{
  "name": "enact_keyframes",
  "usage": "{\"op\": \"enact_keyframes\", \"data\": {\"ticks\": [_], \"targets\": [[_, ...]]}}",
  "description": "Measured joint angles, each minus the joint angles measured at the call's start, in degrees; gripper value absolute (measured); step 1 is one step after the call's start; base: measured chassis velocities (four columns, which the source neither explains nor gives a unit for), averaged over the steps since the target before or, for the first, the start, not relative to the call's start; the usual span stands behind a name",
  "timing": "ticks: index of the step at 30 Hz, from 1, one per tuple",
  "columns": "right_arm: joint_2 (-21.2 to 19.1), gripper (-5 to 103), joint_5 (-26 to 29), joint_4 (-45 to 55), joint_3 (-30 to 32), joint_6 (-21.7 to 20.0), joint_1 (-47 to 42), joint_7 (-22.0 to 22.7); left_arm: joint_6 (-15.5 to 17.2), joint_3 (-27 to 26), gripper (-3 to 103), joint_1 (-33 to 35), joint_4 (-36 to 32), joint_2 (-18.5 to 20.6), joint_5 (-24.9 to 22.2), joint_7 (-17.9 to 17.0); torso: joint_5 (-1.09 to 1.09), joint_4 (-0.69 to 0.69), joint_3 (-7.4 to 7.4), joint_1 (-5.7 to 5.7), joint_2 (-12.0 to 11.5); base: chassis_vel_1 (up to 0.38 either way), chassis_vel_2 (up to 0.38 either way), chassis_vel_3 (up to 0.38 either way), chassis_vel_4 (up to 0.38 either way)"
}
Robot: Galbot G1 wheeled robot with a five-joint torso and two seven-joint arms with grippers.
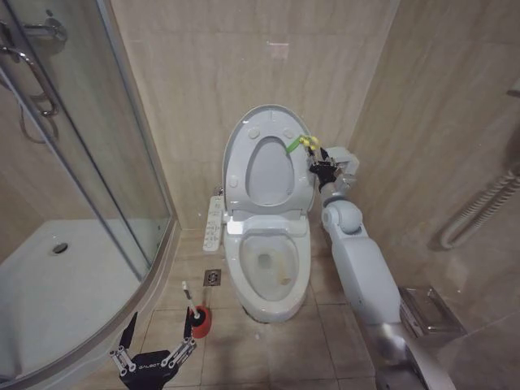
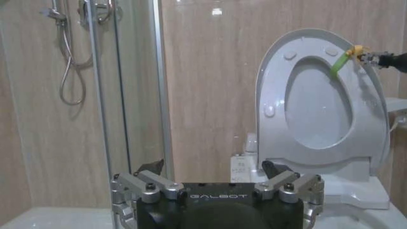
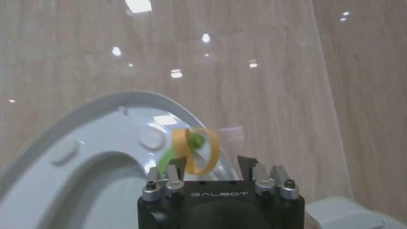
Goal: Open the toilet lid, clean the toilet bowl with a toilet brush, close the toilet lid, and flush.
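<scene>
On the far left is the shower tray point(image 1: 49, 280) behind its glass door point(image 1: 97, 162). Low in the head view, the left pincer point(image 1: 154, 351) waits well above the floor with its fingers spread open and holding nothing. Just beside it in that view stands the toilet brush point(image 1: 188, 299), its thin white handle rising from the small red holder point(image 1: 201, 322); the brush is not yet taken. A long white remote panel point(image 1: 214, 223) hangs at the left side of the toilet.

In the middle, the toilet bowl point(image 1: 272, 264) is uncovered. The toilet lid point(image 1: 236, 146) is raised and stands almost upright near the tiled wall, and the seat ring point(image 1: 268, 172) is up in front of it.

On the right, the right pincer point(image 1: 323, 170) is at the top right edge of the lid, where the yellow-green band point(image 1: 299, 144) is tied. In the right wrist view the loop of the band point(image 3: 200, 150) lies between the fingers, but I cannot tell if they are closed on it or already loose.

I judge that the opening step is nearly finished. To do it well, the lid should lean past upright before the band is let go, so it does not fall forward. The right arm should then leave slowly and straight back, so the band does not catch on a finger and pull the lid down.
</scene>
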Motion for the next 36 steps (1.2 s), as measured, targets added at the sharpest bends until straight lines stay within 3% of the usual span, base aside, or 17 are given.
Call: {"op": "enact_keyframes", "data": {"ticks": [2,3,5,9,10,17,18,36], "targets": [[-0.4,33,0.2,1.4,0.1,-0.4,-1.1,0.2,0.0,0.0,100,0.0,0.0,0.0,0.0,0.0,0.03,-0.01,0.0,0.0,0.0,0.0,0.0,0.0,0.0],[-0.8,65,0.3,2.6,0.3,-0.7,-2.0,0.4,0.0,0.0,100,0.0,0.0,0.0,0.0,0.0,0.04,-0.03,0.01,0.0,0.0,0.0,0.0,0.0,0.0],[-1.8,65,0.3,4.5,0.9,-0.8,-4.1,0.4,0.0,0.0,100,0.0,0.0,0.0,0.0,0.0,0.03,-0.1,0.0,0.0,0.0,0.0,0.0,0.0,0.0],[-2.8,65,0.3,5.8,2.2,-0.6,-6.9,0.3,0.0,0.0,100,0.0,0.0,0.0,0.0,0.0,0.05,-0.08,0.0,0.0,0.0,0.0,0.0,0.0,0.0],[-3.2,92,0.4,6.2,2.7,-0.6,-7.7,0.3,0.0,0.0,100,0.0,0.0,0.0,0.0,0.0,0.05,-0.07,0.0,0.0,0.0,0.0,0.0,0.0,0.0],[-5.1,92,1.2,9.6,4.7,-0.4,-12.8,0.5,0.0,0.0,100,0.0,0.0,0.0,0.0,0.0,0.04,-0.09,0.0,0.0,0.0,0.0,0.0,0.0,0.0],[-5.4,100,1.3,10.5,5.1,-0.3,-14.2,0.6,0.0,0.0,100,0.0,0.0,0.0,0.0,0.0,0.04,-0.07,0.0,0.0,0.0,0.0,0.0,0.0,0.0],[-8.1,100,1.7,25.9,9.0,-0.7,-35.5,2.7,0.0,0.0,100,0.0,0.0,0.0,0.0,0.0,0.04,-0.07,0.01,0.0,0.0,0.0,0.0,0.0,0.0]]}}
